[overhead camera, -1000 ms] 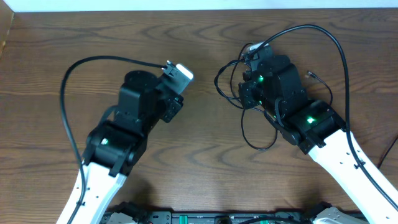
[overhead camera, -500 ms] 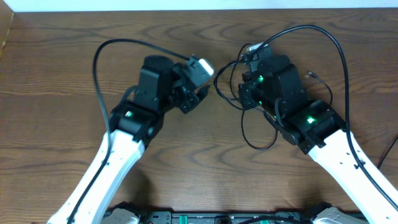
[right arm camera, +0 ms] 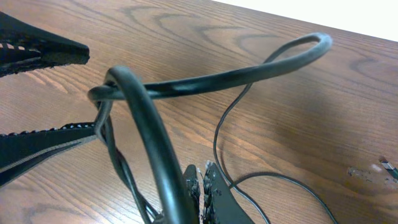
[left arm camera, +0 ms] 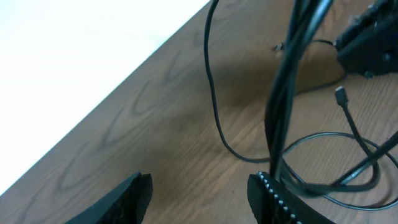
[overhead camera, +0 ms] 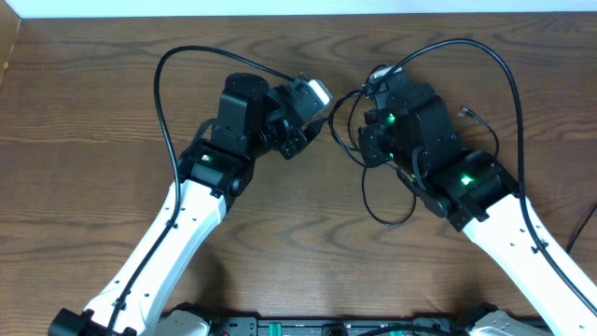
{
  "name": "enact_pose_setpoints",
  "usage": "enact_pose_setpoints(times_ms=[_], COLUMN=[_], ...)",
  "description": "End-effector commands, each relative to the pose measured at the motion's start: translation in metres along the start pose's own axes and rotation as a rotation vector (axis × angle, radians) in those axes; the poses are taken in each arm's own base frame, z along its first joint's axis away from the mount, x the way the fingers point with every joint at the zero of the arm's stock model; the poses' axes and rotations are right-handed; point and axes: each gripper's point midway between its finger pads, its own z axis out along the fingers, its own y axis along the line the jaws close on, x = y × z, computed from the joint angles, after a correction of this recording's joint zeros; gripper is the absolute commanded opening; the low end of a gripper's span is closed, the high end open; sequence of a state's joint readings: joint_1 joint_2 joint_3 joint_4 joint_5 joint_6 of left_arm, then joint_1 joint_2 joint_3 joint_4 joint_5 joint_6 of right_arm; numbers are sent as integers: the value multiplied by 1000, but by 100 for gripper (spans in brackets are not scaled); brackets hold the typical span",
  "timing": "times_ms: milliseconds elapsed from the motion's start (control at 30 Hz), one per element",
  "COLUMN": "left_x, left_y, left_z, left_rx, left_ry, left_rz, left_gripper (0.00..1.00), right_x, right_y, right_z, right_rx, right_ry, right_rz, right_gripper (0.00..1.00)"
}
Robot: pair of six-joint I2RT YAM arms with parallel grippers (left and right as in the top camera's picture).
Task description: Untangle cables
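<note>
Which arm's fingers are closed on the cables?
The right arm's fingers, pinched shut on the cables. The left arm's fingers stand apart beside the tangle, holding nothing.

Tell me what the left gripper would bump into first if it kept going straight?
Most likely the cables: the raised bunch stands just ahead of the left gripper, nearer one finger. Depth is unclear, so it might slip past.
</note>
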State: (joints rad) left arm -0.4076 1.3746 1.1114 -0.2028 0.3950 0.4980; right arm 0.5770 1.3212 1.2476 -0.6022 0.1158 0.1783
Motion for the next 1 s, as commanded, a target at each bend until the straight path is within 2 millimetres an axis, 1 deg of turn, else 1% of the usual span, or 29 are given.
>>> enact_pose_setpoints(times_ms=[0,67,133,300,467,600,733,833,967], left_x=[-6,-4,-5,-17,-19,-12,4,14,20], left_y=[-2,-4,-12,-28,-35,-38,-46,-51,-55], left_z=[-4,-7,-12,-20,-21,-21,-23,-25,-26], left_rx=[16,21,55,148,183,195,223,241,253], left_ry=[-20,-10,-10,-67,-75,-48,20,65,91], left_rz=[-24,-63,-72,-65,-69,-82,-117,-139,-153], left_gripper=[54,55,55,54,54,53,53,50,49], right_x=[-3,-3,-3,-5,-1,1,3,2,-2], right_y=[1,1,1,2,1,1,1,1,2], right_z=[1,1,1,3,7,10,13,13,13], right_rx=[-6,-6,-6,-7,-4,-2,0,3,-1], right_ry=[-5,-5,-7,-13,5,16,24,17,1], right_rz=[1,1,2,2,0,-1,-2,-2,-3], right_gripper=[1,1,1,1,1,1,1,1,1])
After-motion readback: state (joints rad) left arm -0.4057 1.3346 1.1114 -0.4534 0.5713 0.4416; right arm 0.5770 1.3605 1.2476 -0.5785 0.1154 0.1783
